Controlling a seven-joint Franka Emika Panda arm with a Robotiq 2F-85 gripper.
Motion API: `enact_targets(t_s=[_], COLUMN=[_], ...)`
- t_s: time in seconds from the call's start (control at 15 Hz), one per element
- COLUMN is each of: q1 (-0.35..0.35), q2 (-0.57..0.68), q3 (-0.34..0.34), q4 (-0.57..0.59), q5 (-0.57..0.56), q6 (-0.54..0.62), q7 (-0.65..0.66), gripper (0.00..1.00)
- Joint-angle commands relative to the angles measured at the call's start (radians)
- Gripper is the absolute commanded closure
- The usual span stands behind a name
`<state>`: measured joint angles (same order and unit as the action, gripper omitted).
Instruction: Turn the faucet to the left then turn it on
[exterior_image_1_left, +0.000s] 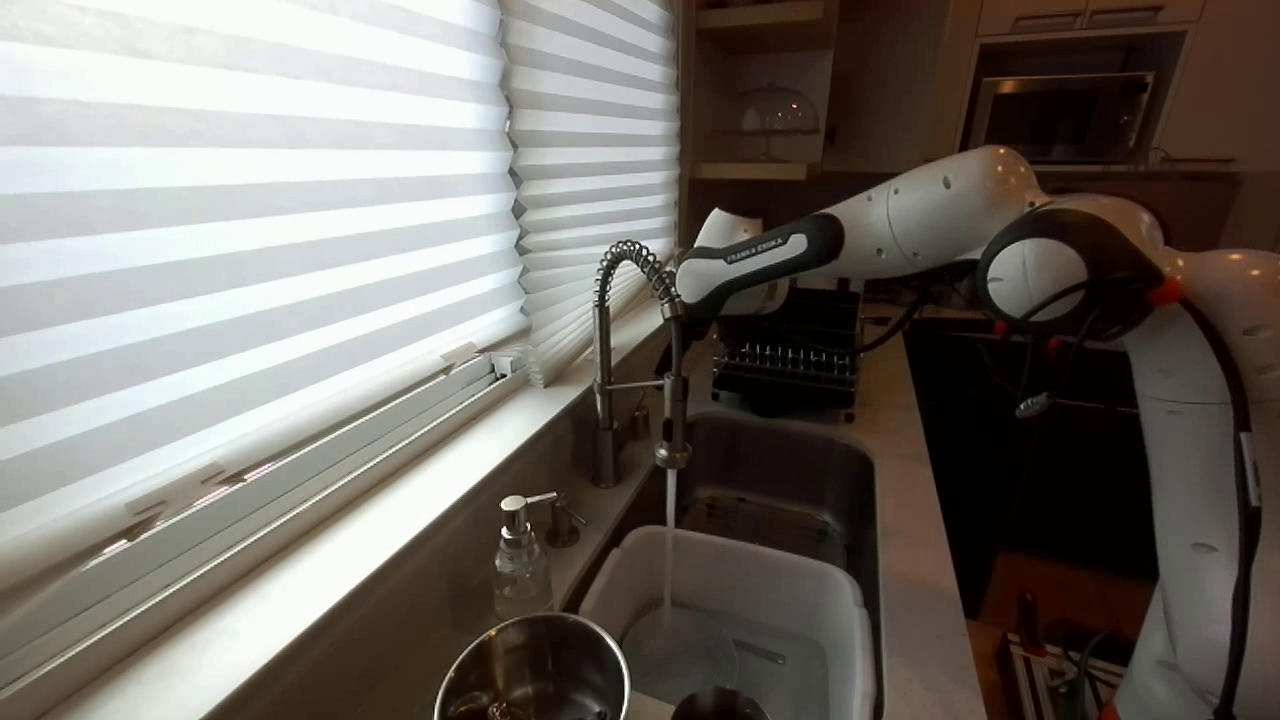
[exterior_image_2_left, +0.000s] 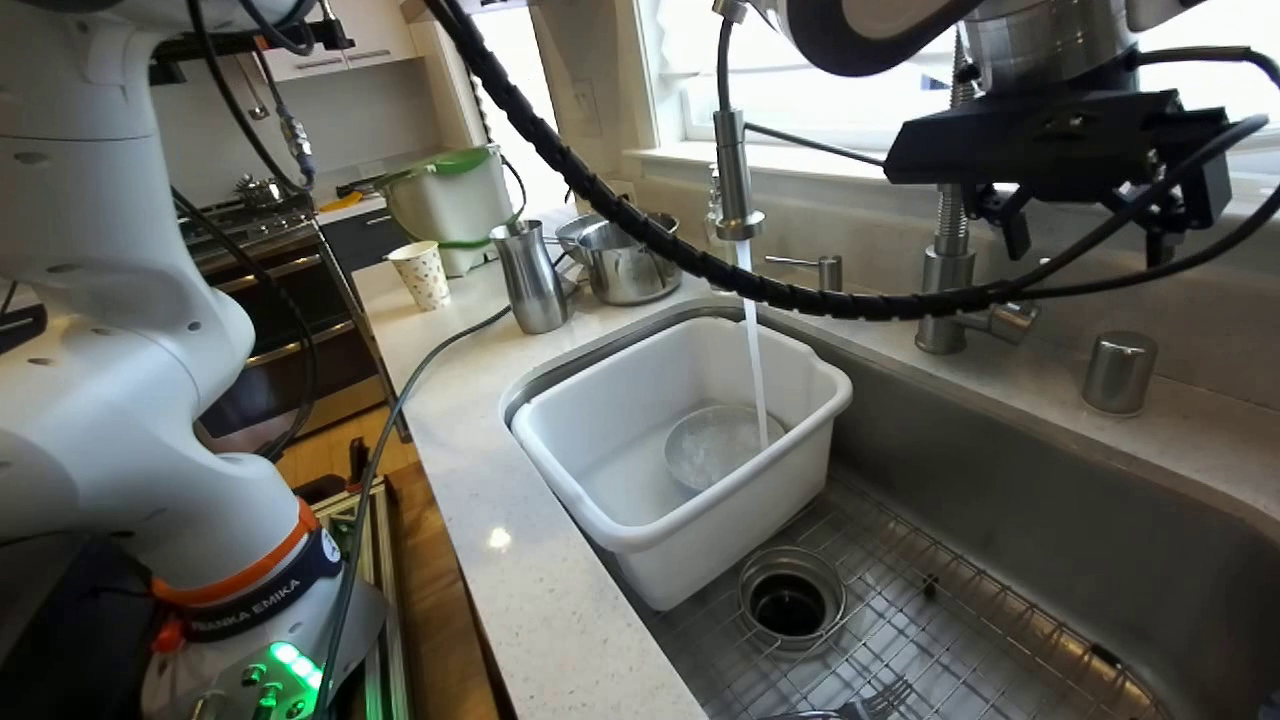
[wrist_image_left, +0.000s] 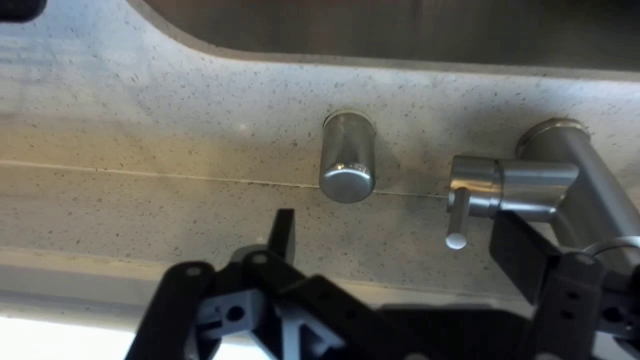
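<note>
The silvery faucet (exterior_image_1_left: 604, 400) stands behind the sink, its coiled gooseneck arching over it. In an exterior view its spray head (exterior_image_2_left: 735, 185) points down, and a stream of water (exterior_image_2_left: 752, 340) runs into the white tub (exterior_image_2_left: 690, 525). In the wrist view the faucet body (wrist_image_left: 602, 180) is at the right, with its side handle and thin lever (wrist_image_left: 459, 215) pointing toward the camera. My gripper (wrist_image_left: 395, 217) is open and empty above the handle. The lever shows between the fingers, nearer the right one, apparently untouched. The gripper (exterior_image_2_left: 1088, 240) also shows beside the faucet's column.
A short metal cylinder (wrist_image_left: 347, 157) stands on the counter beside the faucet. A soap bottle (exterior_image_1_left: 522, 575) and metal pot (exterior_image_1_left: 533, 665) stand along the window side. A dish rack (exterior_image_1_left: 785, 365) is beyond the sink. A metal pitcher (exterior_image_2_left: 530, 280) and paper cup (exterior_image_2_left: 421, 276) stand on the counter.
</note>
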<state>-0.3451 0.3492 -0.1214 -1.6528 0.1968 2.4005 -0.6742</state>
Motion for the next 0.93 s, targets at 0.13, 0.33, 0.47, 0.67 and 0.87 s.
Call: enact_targets(t_s=[0.13, 0.33, 0.47, 0.67, 0.87], q1=[-0.020, -0.024, -0.018, -0.008, 0.000], q2=[-0.169, -0.246, -0.288, -0.337, -0.362], q3=[-0.028, -0.047, -0.069, -0.099, -0.123], q4=[-0.066, -0.088, -0.097, -0.129, -0.152], q5=[-0.023, 0.043, 0.073, 0.092, 0.103], q6=[-0.355, -0.559, -0.680, -0.748, -0.759], q7=[-0.025, -0.078, -0.103, -0.152, -0.181], gripper=[0.00, 0.00, 0.00, 0.00, 0.00])
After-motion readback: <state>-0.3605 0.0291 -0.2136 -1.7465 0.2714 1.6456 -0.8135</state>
